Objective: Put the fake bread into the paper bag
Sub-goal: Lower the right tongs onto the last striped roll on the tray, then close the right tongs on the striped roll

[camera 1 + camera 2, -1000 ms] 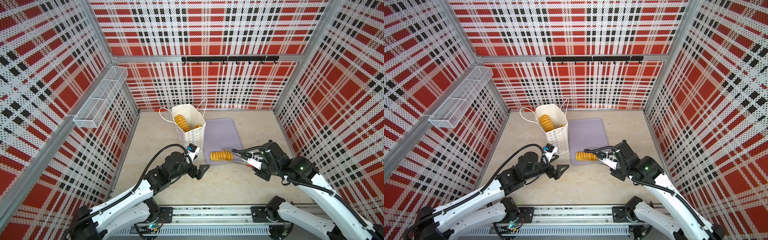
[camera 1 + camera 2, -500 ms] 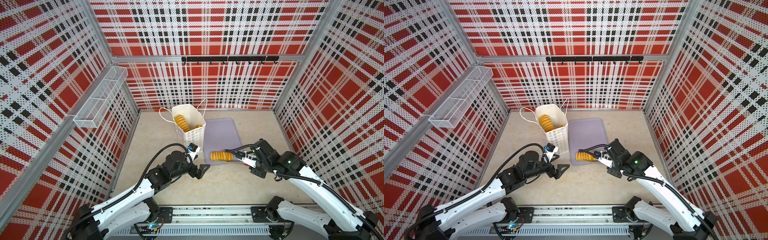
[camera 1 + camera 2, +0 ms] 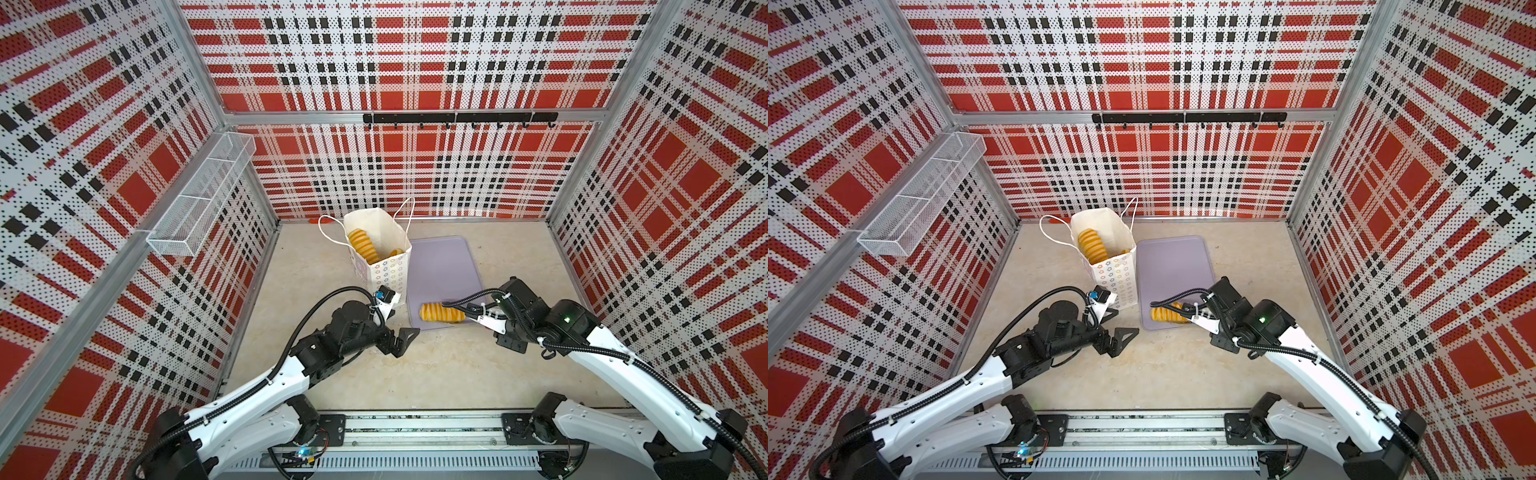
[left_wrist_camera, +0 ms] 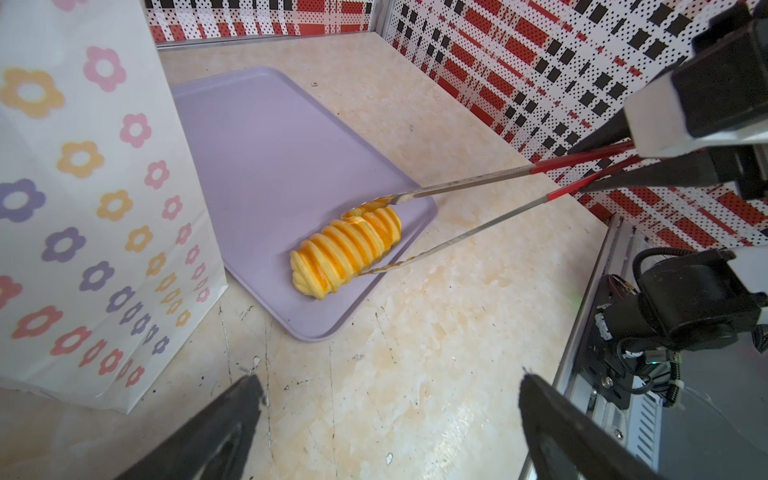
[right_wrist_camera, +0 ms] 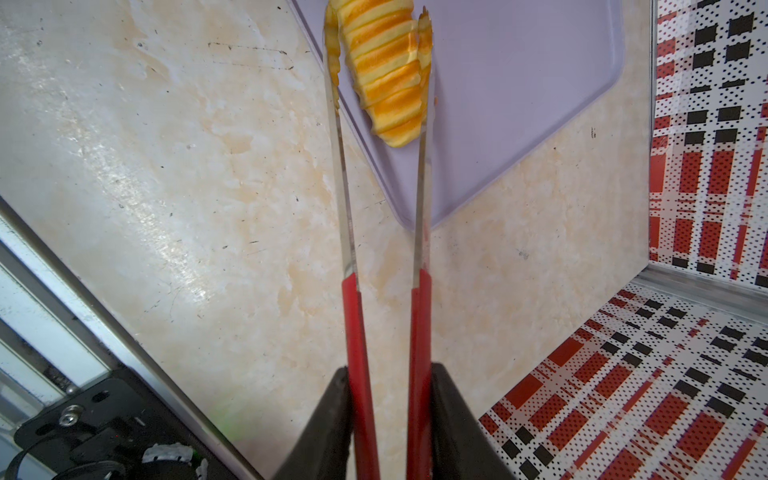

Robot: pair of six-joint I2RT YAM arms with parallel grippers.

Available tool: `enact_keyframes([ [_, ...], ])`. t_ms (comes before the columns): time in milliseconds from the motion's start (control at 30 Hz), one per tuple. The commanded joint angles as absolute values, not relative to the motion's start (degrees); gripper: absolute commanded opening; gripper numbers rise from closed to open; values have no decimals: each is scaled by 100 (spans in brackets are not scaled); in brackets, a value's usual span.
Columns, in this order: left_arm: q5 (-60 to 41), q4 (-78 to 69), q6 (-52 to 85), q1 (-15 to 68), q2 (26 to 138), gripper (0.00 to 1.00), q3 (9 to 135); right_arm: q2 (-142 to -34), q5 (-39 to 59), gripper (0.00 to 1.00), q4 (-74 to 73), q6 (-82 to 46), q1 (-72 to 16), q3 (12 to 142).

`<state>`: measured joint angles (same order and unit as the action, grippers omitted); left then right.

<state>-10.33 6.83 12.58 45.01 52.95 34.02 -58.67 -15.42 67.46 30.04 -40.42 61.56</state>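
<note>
A ridged golden loaf of fake bread lies on the near corner of the lilac tray. My right gripper is shut on the red handles of the metal tongs. The tong tips sit on either side of the loaf. The white flower-printed paper bag stands upright left of the tray, with more fake bread inside. My left gripper hangs open and empty over the table, near the bag's front.
A white wire basket hangs on the left wall and a black hook rail on the back wall. Plaid walls close in three sides. The arms' metal base rail runs along the near edge.
My right gripper has moved left with the tongs, bringing their tips along both sides of the loaf. The loaf, the bag and the left arm have stayed put.
</note>
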Motion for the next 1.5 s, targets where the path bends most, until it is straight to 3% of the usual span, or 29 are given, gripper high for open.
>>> enact_keyframes([
  [0, -1146, 571, 1183, 4456, 5282, 100, 3551, -5871, -1665, 33, 6592, 3154, -4095, 6137],
  [1167, -1273, 530, 1202, 4368, 5193, 100, 3542, -6741, -2614, 34, 6645, 3245, -4595, 6434],
  [1467, -1260, 525, 1196, 4342, 5184, 100, 3533, -6778, -2792, 22, 6588, 3245, -4746, 6346],
])
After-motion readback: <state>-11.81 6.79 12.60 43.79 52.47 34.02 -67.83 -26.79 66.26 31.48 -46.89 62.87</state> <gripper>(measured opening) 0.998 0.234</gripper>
